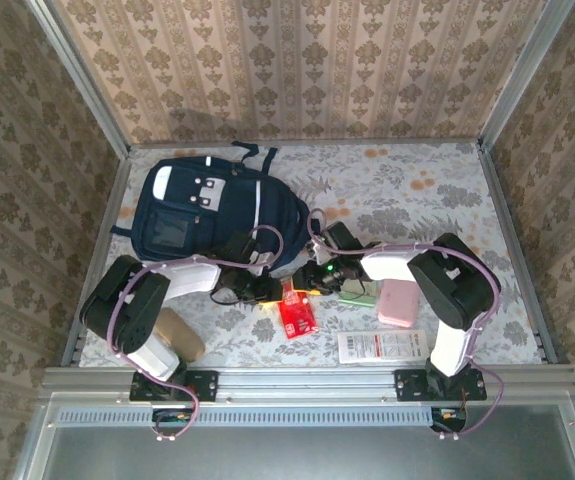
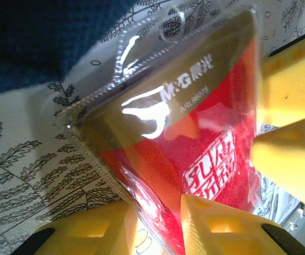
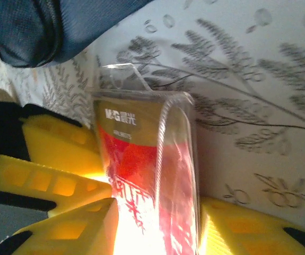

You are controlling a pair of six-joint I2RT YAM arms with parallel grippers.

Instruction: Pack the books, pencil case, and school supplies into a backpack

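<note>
Red and shiny, the red packet (image 1: 297,312) sat low over the table (image 1: 447,200) between the two arms. Its long side ran from the near edge up toward the backpack (image 1: 207,215). The right gripper (image 3: 155,234) had a finger pressed on each side of it, holding it. The left gripper (image 2: 160,234) sat around one corner, but I could not tell if it squeezed. The backpack lay farther back and to the left, closer to the left arm.

The top camera looks steeply down from high behind the near edge over the whole bench (image 1: 437,190), while both wrist cameras sit very close to the red packet (image 1: 298,312) from opposite sides, each catching a corner of the backpack (image 1: 207,215).
</note>
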